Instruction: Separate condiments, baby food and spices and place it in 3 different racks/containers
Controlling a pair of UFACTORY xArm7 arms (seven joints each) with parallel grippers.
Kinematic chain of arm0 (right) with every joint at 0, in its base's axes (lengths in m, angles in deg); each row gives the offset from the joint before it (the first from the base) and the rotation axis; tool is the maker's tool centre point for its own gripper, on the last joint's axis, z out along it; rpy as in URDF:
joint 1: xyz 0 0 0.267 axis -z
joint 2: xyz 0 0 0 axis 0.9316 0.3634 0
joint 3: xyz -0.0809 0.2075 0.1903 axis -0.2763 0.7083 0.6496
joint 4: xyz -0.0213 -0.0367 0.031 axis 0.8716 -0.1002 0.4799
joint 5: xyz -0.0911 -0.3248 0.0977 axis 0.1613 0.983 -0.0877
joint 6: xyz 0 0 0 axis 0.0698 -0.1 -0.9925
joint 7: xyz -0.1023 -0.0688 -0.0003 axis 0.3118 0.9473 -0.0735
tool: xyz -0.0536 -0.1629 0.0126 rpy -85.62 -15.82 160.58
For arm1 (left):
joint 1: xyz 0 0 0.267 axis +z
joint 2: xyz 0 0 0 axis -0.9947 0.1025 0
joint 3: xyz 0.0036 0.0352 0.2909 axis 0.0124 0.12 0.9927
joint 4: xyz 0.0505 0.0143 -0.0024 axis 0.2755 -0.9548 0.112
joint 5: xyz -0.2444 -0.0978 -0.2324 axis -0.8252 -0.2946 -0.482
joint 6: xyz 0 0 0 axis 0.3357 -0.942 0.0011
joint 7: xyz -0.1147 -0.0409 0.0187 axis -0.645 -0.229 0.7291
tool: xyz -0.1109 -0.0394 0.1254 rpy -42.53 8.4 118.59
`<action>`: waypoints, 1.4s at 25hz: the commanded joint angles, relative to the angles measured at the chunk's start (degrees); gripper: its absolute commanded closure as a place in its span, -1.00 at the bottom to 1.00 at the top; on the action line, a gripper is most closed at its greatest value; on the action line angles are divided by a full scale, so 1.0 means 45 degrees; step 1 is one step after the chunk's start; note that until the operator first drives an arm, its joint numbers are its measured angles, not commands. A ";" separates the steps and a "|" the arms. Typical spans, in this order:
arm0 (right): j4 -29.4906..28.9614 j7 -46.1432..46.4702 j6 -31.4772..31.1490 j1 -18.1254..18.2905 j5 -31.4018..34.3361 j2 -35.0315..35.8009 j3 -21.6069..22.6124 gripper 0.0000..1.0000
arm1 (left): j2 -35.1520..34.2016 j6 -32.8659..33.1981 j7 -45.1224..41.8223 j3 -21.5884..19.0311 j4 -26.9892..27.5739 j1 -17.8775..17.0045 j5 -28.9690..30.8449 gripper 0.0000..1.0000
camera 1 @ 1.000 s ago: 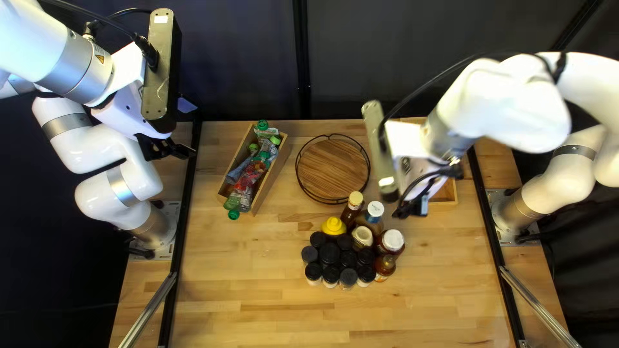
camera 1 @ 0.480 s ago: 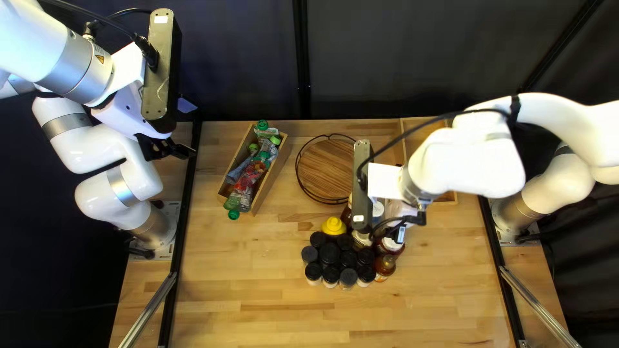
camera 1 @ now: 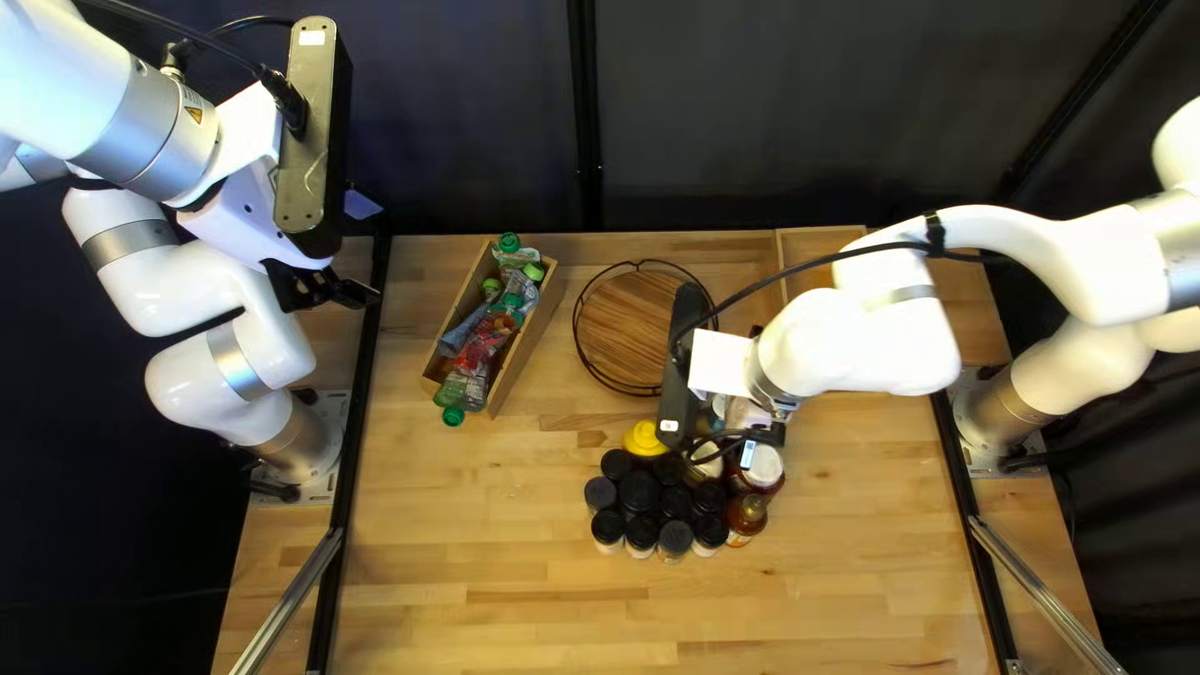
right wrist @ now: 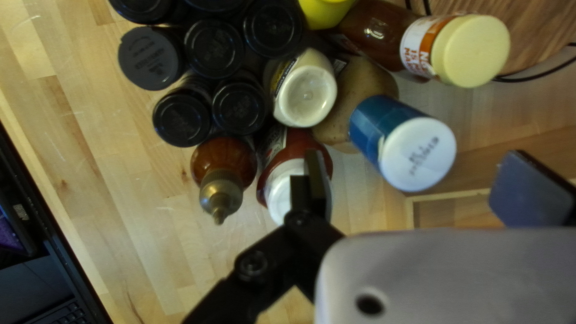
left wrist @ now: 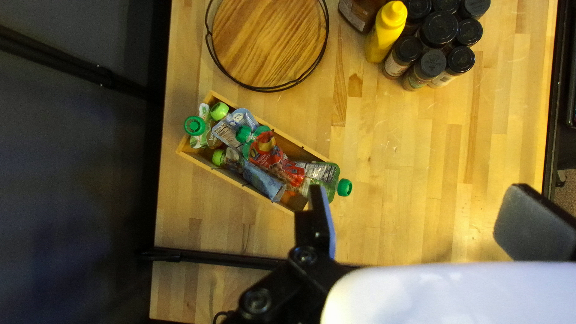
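Observation:
My left gripper (camera 1: pixel 335 293) hangs over the table's left edge; in the left wrist view the gripper (left wrist: pixel 423 216) is open and empty, the box of pouches (left wrist: pixel 273 159) ahead of one finger. My right gripper (camera 1: pixel 740 440) is over the condiments; in the right wrist view the gripper (right wrist: pixel 420 183) stands open. A bottle with a blue neck and white cap (right wrist: pixel 419 153) lies ahead of its gap, while one finger overlaps a white-capped red-brown bottle (right wrist: pixel 288 186). Black-capped spice jars (camera 1: pixel 640 491) cluster beside a yellow mustard bottle (camera 1: pixel 645 438) and an amber bottle (camera 1: pixel 746 513).
A round wood-based wire rack (camera 1: pixel 625 328) sits behind the bottles. Right of it, a second wooden box (camera 1: pixel 819 238) is partly covered by my right arm. The filled wooden box (camera 1: pixel 523 356) stands slanted at the left.
My right arm has swung left and toward the near edge, bringing its gripper over the condiment bottles and uncovering part of the right box. The left arm and containers stayed put.

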 commanded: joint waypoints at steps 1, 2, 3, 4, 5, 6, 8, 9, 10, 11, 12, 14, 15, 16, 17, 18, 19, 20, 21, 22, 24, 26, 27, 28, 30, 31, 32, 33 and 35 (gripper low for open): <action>0.0126 0.0108 0.0351 0.0051 0.0002 -0.0371 -0.0019 -1.00 | 0.0000 0.0000 0.0000 0.0000 0.0000 0.0000 0.0000 -1.00; 0.0182 0.0136 0.0415 0.0048 -0.0043 -0.0362 -0.0029 -0.88 | 0.0000 0.0000 0.0000 0.0000 0.0000 0.0000 0.0000 -1.00; 0.0194 0.0144 0.0458 0.0047 -0.0061 -0.0374 -0.0031 -0.19 | 0.0000 0.0000 0.0000 0.0000 0.0000 0.0000 0.0000 -1.00; 0.0184 0.0134 0.0473 0.0046 -0.0060 -0.0383 -0.0028 0.85 | 0.0000 0.0000 0.0000 0.0000 0.0000 0.0000 0.0000 -1.00; 0.0183 0.0137 0.0478 0.0044 -0.0072 -0.0369 -0.0030 0.99 | 0.0000 0.0000 0.0000 0.0000 0.0000 0.0000 0.0000 -1.00; 0.0161 0.0131 0.0450 0.0038 -0.0082 -0.0332 -0.0030 1.00 | 0.0000 0.0000 0.0000 0.0000 0.0000 0.0000 0.0000 -1.00; 0.0187 0.0196 0.0393 0.0013 -0.0194 -0.0143 -0.0065 1.00 | 0.0000 0.0000 0.0000 0.0000 0.0000 0.0000 0.0000 -1.00; 0.0224 0.0323 0.0311 -0.0026 -0.0361 0.0104 -0.0136 1.00 | 0.0000 0.0000 0.0000 0.0000 0.0000 0.0000 0.0000 -1.00; 0.0248 0.0388 0.0270 -0.0046 -0.0443 0.0233 -0.0177 1.00 | 0.0000 0.0000 0.0000 0.0000 0.0000 0.0000 0.0000 -1.00; 0.0234 0.0540 0.0104 -0.0094 -0.0614 0.0500 -0.0274 1.00 | 0.0000 0.0000 0.0000 0.0000 0.0000 0.0000 0.0000 -1.00; 0.0180 0.0672 -0.0083 -0.0141 -0.0751 0.0721 -0.0366 1.00 | 0.0000 0.0000 0.0000 0.0000 0.0000 0.0000 0.0000 -1.00; 0.0017 0.0950 -0.0511 -0.0238 -0.1017 0.1166 -0.0579 1.00 | 0.0000 0.0000 0.0000 0.0000 0.0000 0.0000 0.0000 -1.00; -0.0020 0.1035 -0.0630 -0.0267 -0.1093 0.1302 -0.0651 1.00 | 0.0000 0.0000 0.0000 0.0000 0.0000 0.0000 0.0000 -1.00; -0.0175 0.1190 -0.0961 -0.0319 -0.1222 0.1558 -0.0801 1.00 | 0.0000 0.0000 0.0000 0.0000 0.0000 0.0000 0.0000 -1.00; -0.0331 0.1329 -0.1263 -0.0365 -0.1332 0.1756 -0.0936 1.00 | 0.0000 0.0000 0.0000 0.0000 0.0000 0.0000 0.0000 -1.00; -0.0481 0.1450 -0.1598 -0.0411 -0.1430 0.1974 -0.1070 1.00 | 0.0000 0.0000 0.0000 0.0000 0.0000 0.0000 0.0000 -1.00; -0.0644 0.1601 -0.1958 -0.0462 -0.1532 0.2216 -0.1238 1.00 | 0.0000 0.0000 0.0000 0.0000 0.0000 0.0000 0.0000 -1.00; -0.0761 0.1744 -0.2228 -0.0501 -0.1614 0.2399 -0.1387 1.00 | 0.0000 0.0000 0.0000 0.0000 0.0000 0.0000 0.0000 -1.00; -0.0941 0.2005 -0.2645 -0.0567 -0.1755 0.2694 -0.1665 1.00 | 0.0000 0.0000 0.0000 0.0000 0.0000 0.0000 0.0000 -1.00; -0.1029 0.2276 -0.2974 -0.0621 -0.1885 0.2994 -0.1969 1.00 | 0.0000 0.0000 0.0000 0.0000 0.0000 0.0000 0.0000 -1.00; -0.1020 0.2705 -0.3357 -0.0700 -0.2093 0.3510 -0.2488 1.00 | 0.0000 0.0000 0.0000 0.0000 0.0000 0.0000 0.0000 -1.00; -0.0837 0.3257 -0.3658 -0.0815 -0.2380 0.4186 -0.3195 1.00 | 0.0000 0.0000 0.0000 0.0000 0.0000 0.0000 0.0000 -1.00; -0.0695 0.3557 -0.3777 -0.0875 -0.2523 0.4547 -0.3596 1.00 | 0.0000 0.0000 0.0000 0.0000 0.0000 0.0000 0.0000 -1.00; -0.0546 0.3802 -0.3860 -0.0907 -0.2623 0.4859 -0.3945 1.00 | 0.0000 0.0000 0.0000 0.0000 0.0000 0.0000 0.0000 -1.00; -0.0310 0.4033 -0.3997 -0.0848 -0.2662 0.5293 -0.4435 1.00 | 0.0000 0.0000 0.0000 0.0000 0.0000 0.0000 0.0000 -1.00; -0.0074 0.4216 -0.4054 -0.0770 -0.2674 0.5595 -0.4838 1.00 | 0.0000 0.0000 0.0000 0.0000 0.0000 0.0000 0.0000 -1.00; 0.0133 0.4302 -0.4074 -0.0677 -0.2651 0.5805 -0.5118 1.00 | 0.0000 0.0000 0.0000 0.0000 0.0000 0.0000 0.0000 -1.00; 0.0373 0.4399 -0.4077 -0.0599 -0.2624 0.6017 -0.5397 1.00 | 0.0000 0.0000 0.0000 0.0000 0.0000 0.0000 0.0000 -1.00; 0.0701 0.4468 -0.4140 -0.0455 -0.2557 0.6351 -0.5780 1.00 | 0.0000 0.0000 0.0000 0.0000 0.0000 0.0000 0.0000 -1.00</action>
